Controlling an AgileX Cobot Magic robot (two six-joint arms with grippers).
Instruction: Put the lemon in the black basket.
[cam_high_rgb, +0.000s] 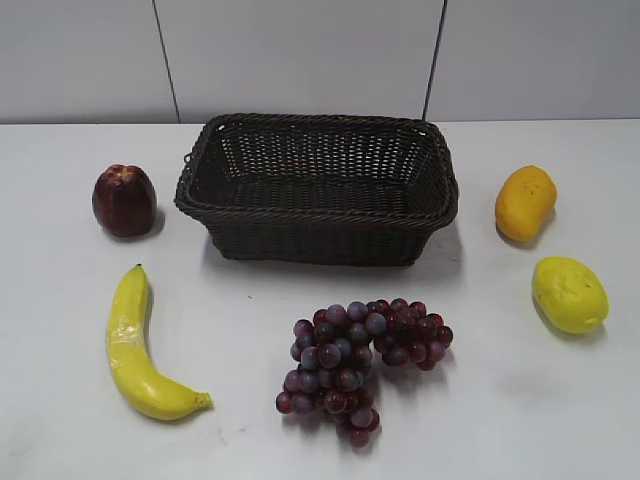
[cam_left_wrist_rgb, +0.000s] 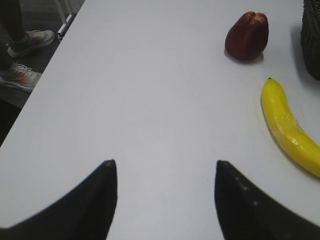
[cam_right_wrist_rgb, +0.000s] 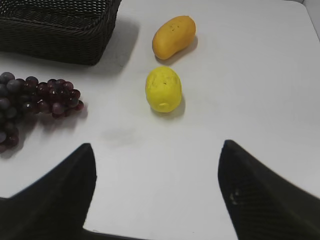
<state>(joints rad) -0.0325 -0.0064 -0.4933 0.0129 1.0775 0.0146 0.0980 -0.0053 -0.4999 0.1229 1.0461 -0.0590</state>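
Grapes (cam_high_rgb: 362, 363) lie nearest my camera at the table's front edge; the lemon (cam_high_rgb: 569, 294) sits near the right edge, the black basket (cam_high_rgb: 318, 188) toward the back, well apart. My left gripper (cam_left_wrist_rgb: 162, 200) and right gripper (cam_right_wrist_rgb: 156, 192) both hover spread apart, holding nothing.

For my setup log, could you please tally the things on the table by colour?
Yellow: 2, the lemon and the banana
Orange: 1, the mango
Dark red: 1, the apple
Purple: 1, the grape bunch
Black: 1, the basket
Total: 6
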